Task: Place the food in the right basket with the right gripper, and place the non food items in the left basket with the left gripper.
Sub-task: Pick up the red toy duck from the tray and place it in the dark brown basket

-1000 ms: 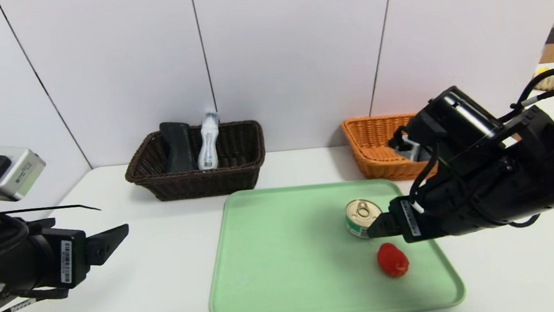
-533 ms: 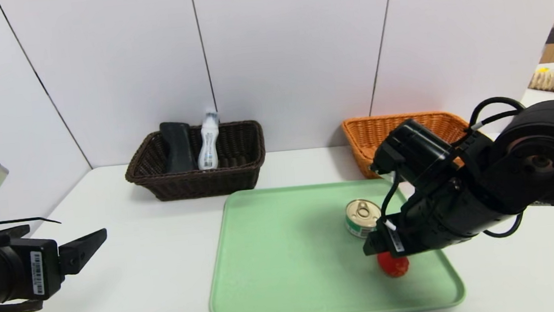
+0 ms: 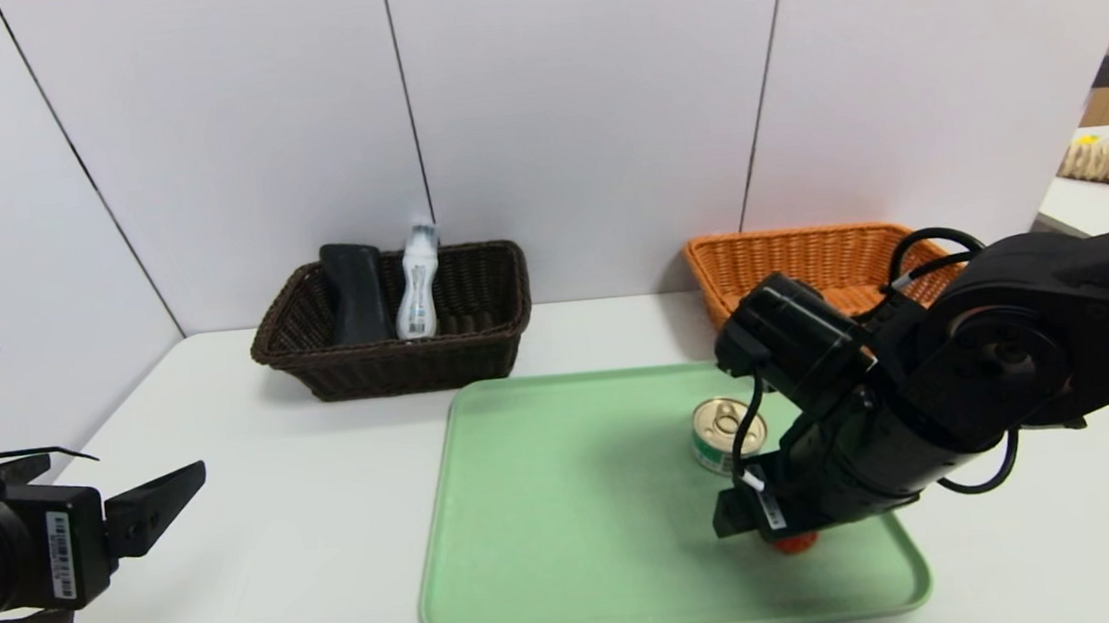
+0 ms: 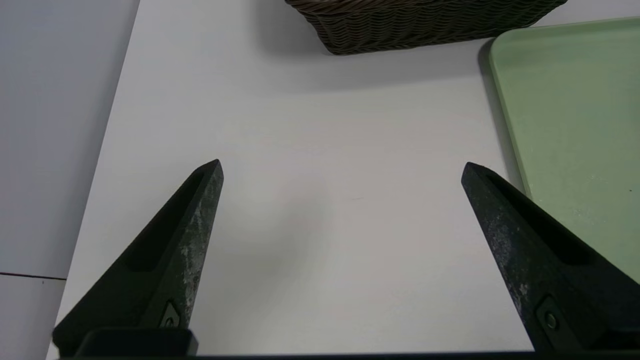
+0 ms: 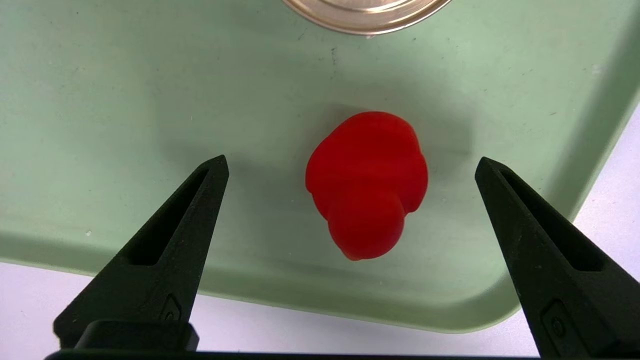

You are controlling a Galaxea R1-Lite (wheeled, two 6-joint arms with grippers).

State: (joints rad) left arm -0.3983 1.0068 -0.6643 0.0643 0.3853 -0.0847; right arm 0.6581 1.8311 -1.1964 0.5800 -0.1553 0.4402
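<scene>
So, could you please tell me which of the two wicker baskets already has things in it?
The dark brown basket, at the back left: the black case and white bottle stand in it. The orange basket, at the back right, shows nothing inside, though the arm hides part of it.

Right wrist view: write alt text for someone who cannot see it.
The open right gripper hovers over a lumpy red object lying on a green tray, one finger on each side, not touching. A tin can's gold lid edge shows beyond.

Right gripper [image 5: 350,167] tipped steeply downward, jaws spread wide, left gripper [image 4: 342,167] parked low at left, pointing forward, jaws wide
</scene>
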